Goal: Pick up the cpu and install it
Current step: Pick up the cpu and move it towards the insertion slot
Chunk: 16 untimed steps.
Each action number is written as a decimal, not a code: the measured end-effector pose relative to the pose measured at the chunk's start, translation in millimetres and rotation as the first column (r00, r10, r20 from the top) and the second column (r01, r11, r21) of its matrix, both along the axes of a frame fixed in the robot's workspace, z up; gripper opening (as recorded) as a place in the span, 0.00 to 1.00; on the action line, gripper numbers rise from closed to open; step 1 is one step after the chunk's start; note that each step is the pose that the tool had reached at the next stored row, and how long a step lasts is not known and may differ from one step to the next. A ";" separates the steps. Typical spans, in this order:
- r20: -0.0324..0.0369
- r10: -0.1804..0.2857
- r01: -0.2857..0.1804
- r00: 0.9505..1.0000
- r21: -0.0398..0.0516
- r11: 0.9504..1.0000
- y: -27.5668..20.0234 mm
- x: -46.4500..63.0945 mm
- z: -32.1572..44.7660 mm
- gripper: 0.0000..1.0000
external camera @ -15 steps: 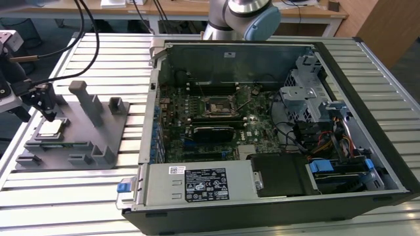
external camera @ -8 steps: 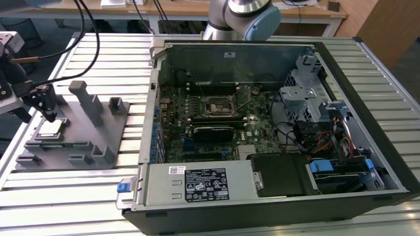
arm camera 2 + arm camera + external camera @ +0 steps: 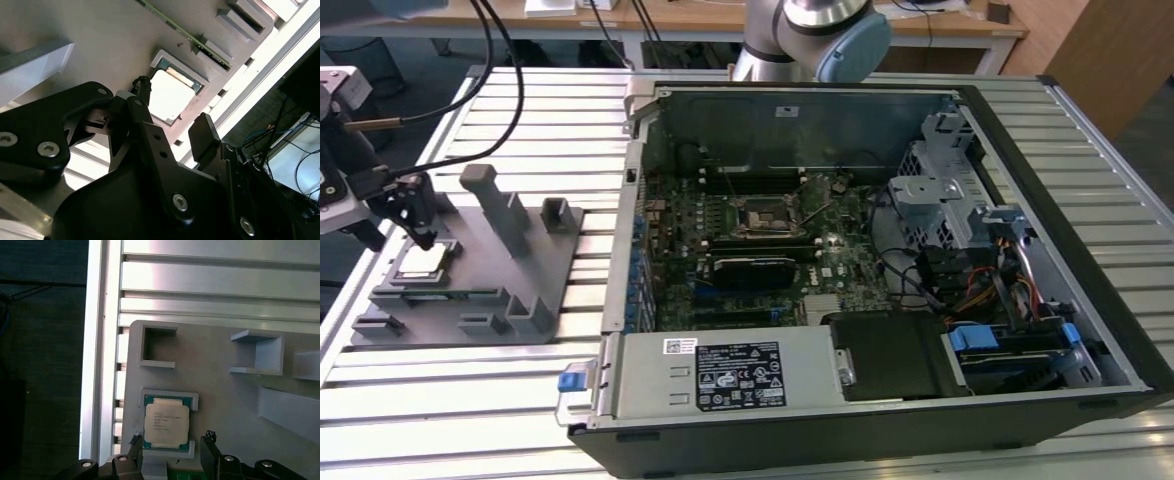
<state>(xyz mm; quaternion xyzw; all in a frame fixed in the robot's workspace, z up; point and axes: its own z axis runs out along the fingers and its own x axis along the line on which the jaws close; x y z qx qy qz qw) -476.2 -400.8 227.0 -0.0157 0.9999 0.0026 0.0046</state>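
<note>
The cpu (image 3: 427, 262), a small square chip with a silvery top and a green rim, lies flat in a framed recess of the grey fixture tray (image 3: 520, 290) at the exterior view's left. My gripper (image 3: 403, 232) hangs just above it, open. In both wrist views the two black fingertips stand on opposite sides of the cpu (image 3: 166, 422) (image 3: 172, 95), spread wider than the chip and apart from it. Nothing is held between the fingers (image 3: 135, 441). The dark metal-framed socket (image 3: 761, 215) sits on the motherboard (image 3: 747, 250) inside the open computer case, near the exterior view's middle.
Upright grey blocks (image 3: 494, 205) rise from the fixture tray beside the cpu. The open case (image 3: 881, 300) holds a power supply (image 3: 720, 375), drive cages and cables. Everything rests on a slatted aluminium table (image 3: 467, 390), whose edge runs close to the tray. Black cables (image 3: 500, 60) hang behind.
</note>
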 end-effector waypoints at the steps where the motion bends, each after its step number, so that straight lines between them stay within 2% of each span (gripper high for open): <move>1: 0.000 0.000 0.000 1.000 0.000 1.000 0.0 0.1 -0.7 0.58; 12: 0.004 -0.014 0.014 1.000 0.000 1.000 0.1 0.6 -14.5 0.58; 16: 0.004 -0.014 0.014 1.000 0.000 1.000 2.1 0.2 -18.4 0.58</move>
